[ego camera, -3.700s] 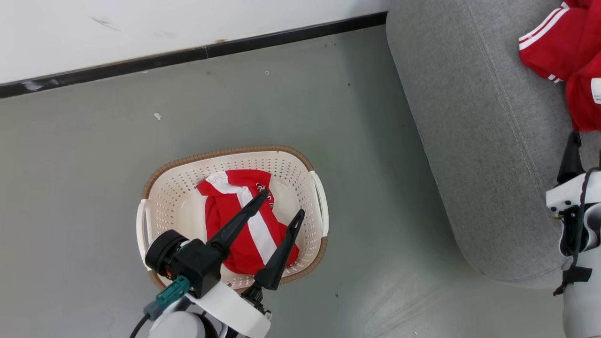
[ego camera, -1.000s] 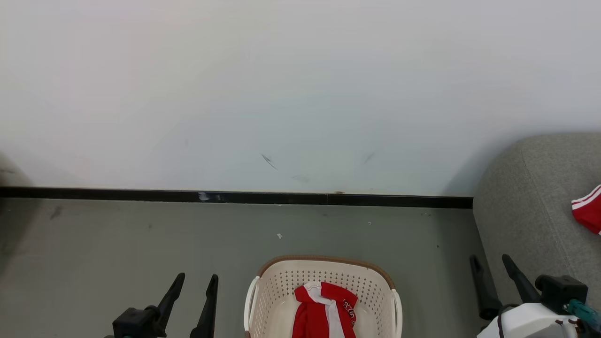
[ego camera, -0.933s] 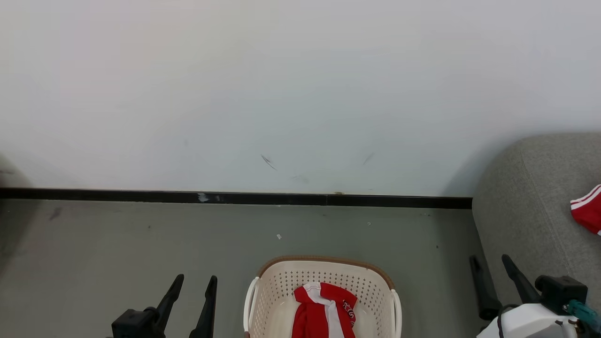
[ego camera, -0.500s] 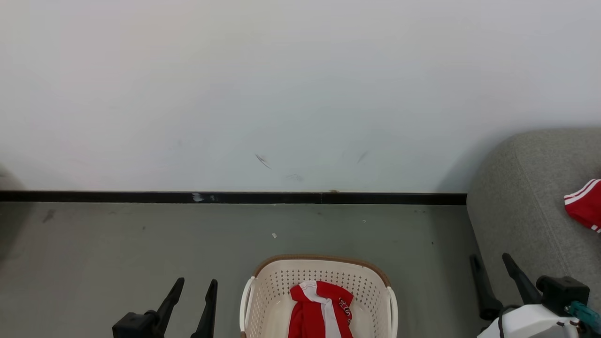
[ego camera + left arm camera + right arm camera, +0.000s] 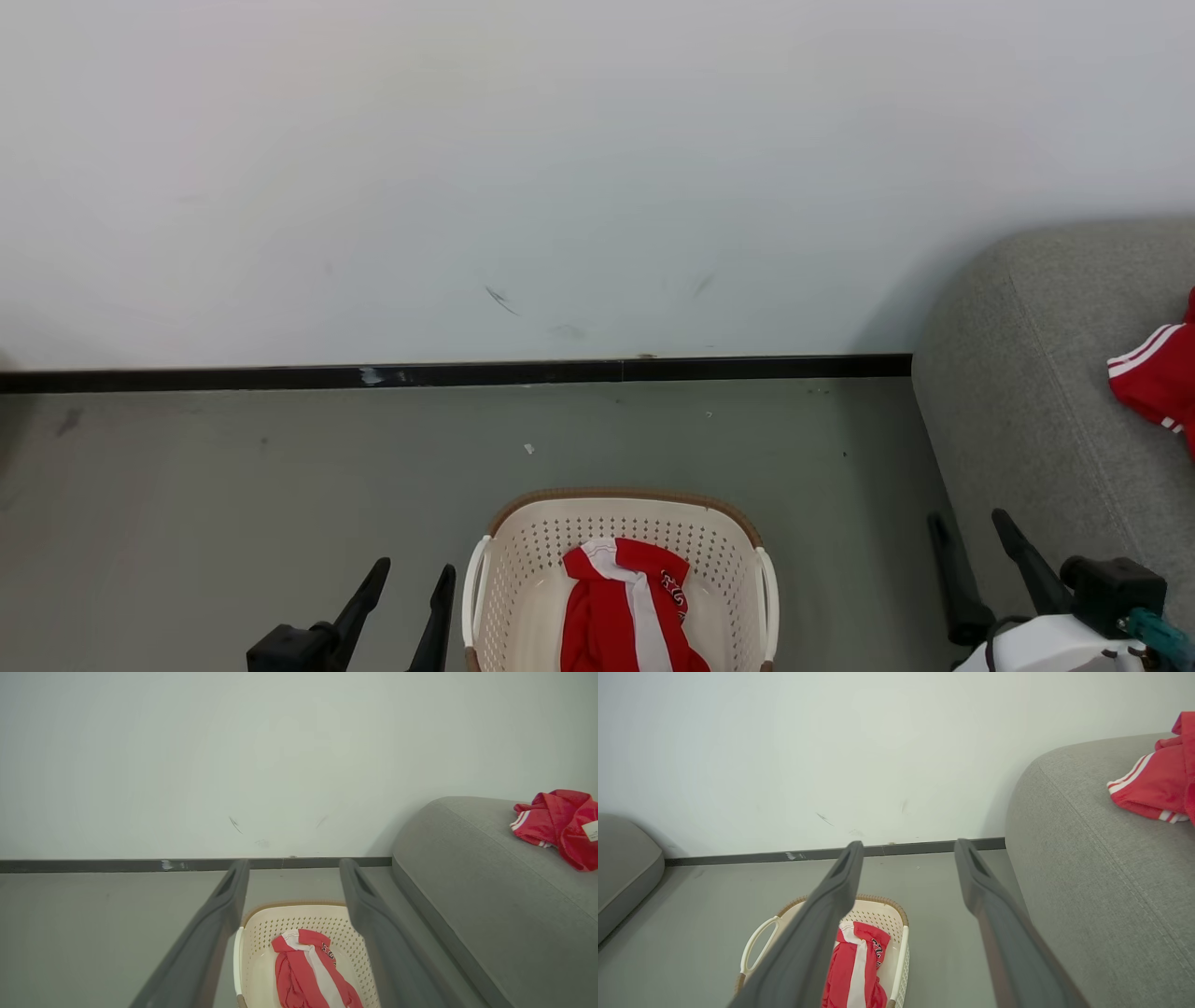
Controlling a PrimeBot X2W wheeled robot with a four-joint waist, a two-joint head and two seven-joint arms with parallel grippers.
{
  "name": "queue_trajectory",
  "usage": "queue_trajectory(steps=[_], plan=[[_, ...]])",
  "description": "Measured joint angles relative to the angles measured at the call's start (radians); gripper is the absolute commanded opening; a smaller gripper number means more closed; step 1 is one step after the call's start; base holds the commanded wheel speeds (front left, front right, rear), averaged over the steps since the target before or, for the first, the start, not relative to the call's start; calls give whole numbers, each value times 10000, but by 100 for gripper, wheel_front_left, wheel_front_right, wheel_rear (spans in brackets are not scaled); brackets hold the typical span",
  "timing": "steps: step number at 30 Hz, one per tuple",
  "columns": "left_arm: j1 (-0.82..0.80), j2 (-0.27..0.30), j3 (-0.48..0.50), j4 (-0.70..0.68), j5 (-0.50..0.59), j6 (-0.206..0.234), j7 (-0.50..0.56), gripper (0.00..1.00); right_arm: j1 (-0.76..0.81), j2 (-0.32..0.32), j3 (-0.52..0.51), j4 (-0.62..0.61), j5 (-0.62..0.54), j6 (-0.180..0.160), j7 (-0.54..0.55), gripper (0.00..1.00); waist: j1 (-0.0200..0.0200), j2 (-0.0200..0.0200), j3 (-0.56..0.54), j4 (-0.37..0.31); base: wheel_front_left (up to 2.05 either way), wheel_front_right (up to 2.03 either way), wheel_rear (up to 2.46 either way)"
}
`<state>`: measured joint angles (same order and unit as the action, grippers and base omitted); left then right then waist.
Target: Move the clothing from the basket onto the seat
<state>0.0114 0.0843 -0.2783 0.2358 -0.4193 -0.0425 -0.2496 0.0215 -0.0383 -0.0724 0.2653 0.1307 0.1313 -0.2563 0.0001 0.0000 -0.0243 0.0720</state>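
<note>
Partly done. Moved garment [image 5: 1153, 373] lies on sofa [image 5: 1027, 392], far right. Remaining garment [image 5: 624, 611] sits in basket [image 5: 616, 497], near centre, on the floor. Left fingers [image 5: 364, 597] and right fingers [image 5: 1027, 560] both wide apart, empty, either side of basket. Pickup pending.

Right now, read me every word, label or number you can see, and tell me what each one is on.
No text here can be read.
Dark lettering on the red garment in the basket: too small and creased to read.
White tag on the red clothing lying on the sofa: too small to read.
</note>
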Motion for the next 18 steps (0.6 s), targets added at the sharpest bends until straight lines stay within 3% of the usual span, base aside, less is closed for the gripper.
queue_trajectory(steps=[18], plan=[[-575,-42,-454,148,355,-144,105,100,-1,0,430,-485,-65,0,0,100,0,0,1027,-489,0,0,0]])
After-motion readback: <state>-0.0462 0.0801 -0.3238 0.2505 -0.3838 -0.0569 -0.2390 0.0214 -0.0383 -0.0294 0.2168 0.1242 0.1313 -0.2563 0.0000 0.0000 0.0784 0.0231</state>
